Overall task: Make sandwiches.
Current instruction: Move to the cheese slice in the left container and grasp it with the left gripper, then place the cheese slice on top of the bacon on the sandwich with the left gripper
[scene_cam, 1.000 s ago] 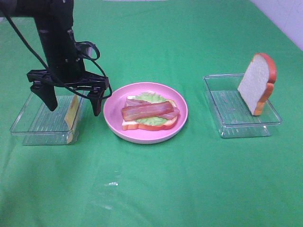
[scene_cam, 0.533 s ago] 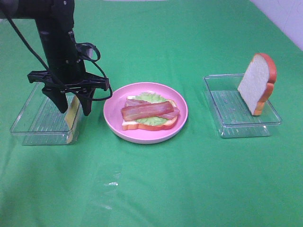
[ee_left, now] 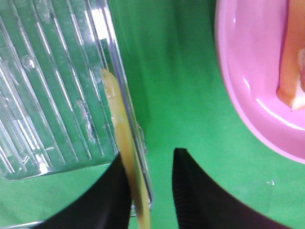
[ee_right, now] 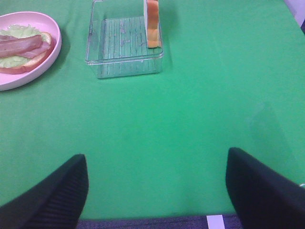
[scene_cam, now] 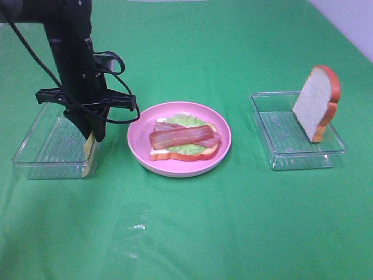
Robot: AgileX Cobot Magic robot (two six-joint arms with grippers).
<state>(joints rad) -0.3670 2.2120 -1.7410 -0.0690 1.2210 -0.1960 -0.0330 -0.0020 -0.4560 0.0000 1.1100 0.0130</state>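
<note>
My left end effector (ee_left: 150, 160) hangs over the corner of the left tray (scene_cam: 46, 146) on the side that faces the pink plate (scene_cam: 175, 167), and its two fingers are apart, not yet pressed together. The yellow cheese slice (ee_left: 125, 138) stands on its edge inside this tray, against the wall nearest to the plate, and it passes between my fingers. One finger lies against the cheese on the tray side, while the other is outside the wall with a strip of green worktop (scene_cam: 233, 221) showing between them. Just beside the tray, on the plate, lies the open sandwich (scene_cam: 192, 155), a bread base with lettuce (scene_cam: 182, 119) and bacon strips (scene_cam: 182, 135) on top. The gap between tray wall and plate rim is narrow, so on that side I have little room. My right end effector (ee_right: 156, 155) is wide open above bare worktop, well apart from everything. The second bread slice (scene_cam: 315, 105) stands upright against the far right side of the right tray (scene_cam: 291, 154), with open cloth all around that tray
</note>
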